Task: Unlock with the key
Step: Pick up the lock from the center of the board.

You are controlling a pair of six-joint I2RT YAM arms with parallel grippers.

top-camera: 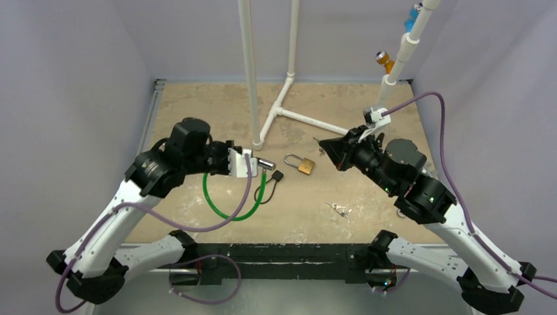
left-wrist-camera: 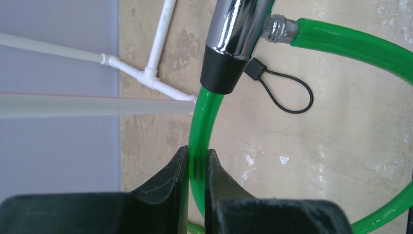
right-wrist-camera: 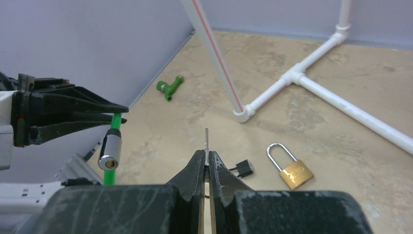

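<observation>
My left gripper (top-camera: 253, 164) (left-wrist-camera: 197, 151) is shut on the green cable (left-wrist-camera: 207, 112) of a cable lock, just below its chrome cylinder (left-wrist-camera: 238, 24) (top-camera: 265, 163), and holds it off the table. In the right wrist view the cylinder's keyhole end (right-wrist-camera: 108, 163) faces my right gripper (right-wrist-camera: 207, 153) (top-camera: 326, 149). That gripper is shut on a thin silver key (right-wrist-camera: 206, 139), whose blade sticks straight out past the fingertips, some way to the right of the cylinder. A brass padlock (top-camera: 306, 167) (right-wrist-camera: 297, 174) lies closed on the table between the two arms.
A black tag on a cord (top-camera: 276, 176) (right-wrist-camera: 243, 168) lies beside the cable loop (top-camera: 226, 207). Loose keys (top-camera: 339, 210) lie near the front. A white pipe frame (top-camera: 289, 98) stands at the back. A small green piece (right-wrist-camera: 169, 87) lies by the left wall.
</observation>
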